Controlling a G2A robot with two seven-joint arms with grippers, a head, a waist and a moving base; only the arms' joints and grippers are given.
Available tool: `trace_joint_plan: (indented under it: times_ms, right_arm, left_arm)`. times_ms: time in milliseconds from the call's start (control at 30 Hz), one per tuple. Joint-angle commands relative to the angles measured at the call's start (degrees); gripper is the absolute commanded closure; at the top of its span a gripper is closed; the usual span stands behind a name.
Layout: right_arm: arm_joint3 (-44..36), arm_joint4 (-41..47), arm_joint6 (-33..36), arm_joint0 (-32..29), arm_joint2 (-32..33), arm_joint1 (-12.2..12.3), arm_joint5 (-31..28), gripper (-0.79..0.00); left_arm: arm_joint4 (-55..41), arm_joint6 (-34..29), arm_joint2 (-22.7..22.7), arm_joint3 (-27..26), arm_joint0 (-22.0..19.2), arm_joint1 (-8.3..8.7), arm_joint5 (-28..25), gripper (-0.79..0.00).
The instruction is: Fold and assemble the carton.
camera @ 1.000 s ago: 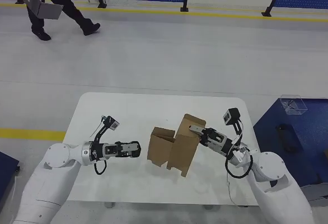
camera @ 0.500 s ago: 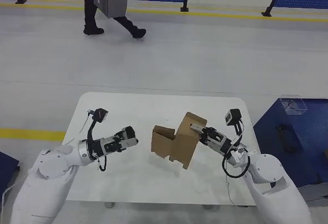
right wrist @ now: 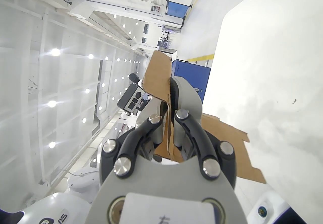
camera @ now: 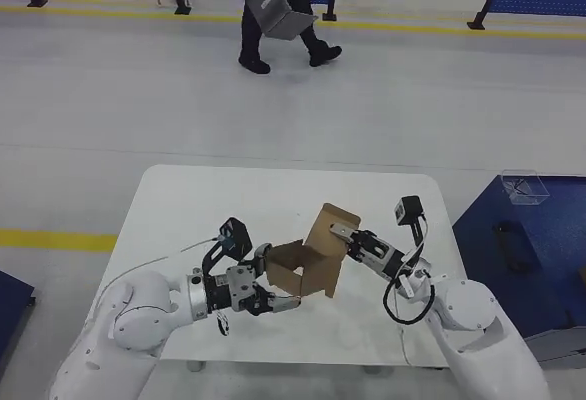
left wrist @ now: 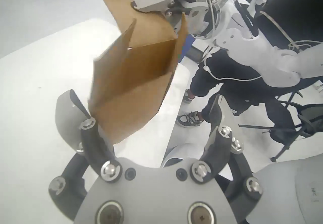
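Pinching the carton top flap, right fingers; left fingers apart around its lower corner.

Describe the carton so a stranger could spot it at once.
Start at the white table; near its middle, between the two arms, is the carton. It is the only brown cardboard thing there: a half-opened, tilted box with loose flaps, its upper flap pinched by the right end effector, the open left end effector at its lower edge.
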Motion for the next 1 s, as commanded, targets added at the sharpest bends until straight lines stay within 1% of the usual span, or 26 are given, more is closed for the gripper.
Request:
trace_joint_plan:
  times_ms: [0,233,367,433,633,767,967]
  right_arm:
    - [-0.31,-1.04,-1.10,-0.20,0.07,-0.05,-0.25,0.000]
    - [-1.35,-2.20,-2.94,-0.13,-0.23,-0.30,-0.32,0.000]
    - [-1.76,-2.41,-3.29,0.01,-1.81,-0.61,-0.29,0.000]
    - [-1.70,-2.55,-3.44,0.04,-2.61,-0.76,-0.34,0.000]
    - [-1.22,-0.67,-2.18,-0.07,-4.85,-1.21,-0.23,0.000]
    - [-0.97,1.41,-1.34,-0.28,-4.82,-1.36,0.10,0.000]
    - [-0.75,1.30,0.37,-0.38,-4.07,-1.24,1.19,0.000]
  left_arm:
    - [-1.75,-1.22,0.81,-0.77,-0.32,0.05,-0.34,-0.785]
    - [-9.49,-7.67,4.28,-1.94,-1.25,0.32,-0.96,-0.785]
    - [-13.01,-9.39,6.12,-1.77,-2.45,0.30,-1.21,-0.785]
    - [-13.91,-9.65,6.92,-1.58,-3.00,0.26,-1.28,-0.785]
    - [-12.53,-9.19,9.23,-1.13,-4.30,0.05,-0.70,-0.785]
    - [-12.11,-8.29,9.72,-0.19,-4.95,0.02,-0.35,-0.785]
    - [-13.23,-8.37,10.40,0.40,-5.24,0.08,0.19,-0.785]
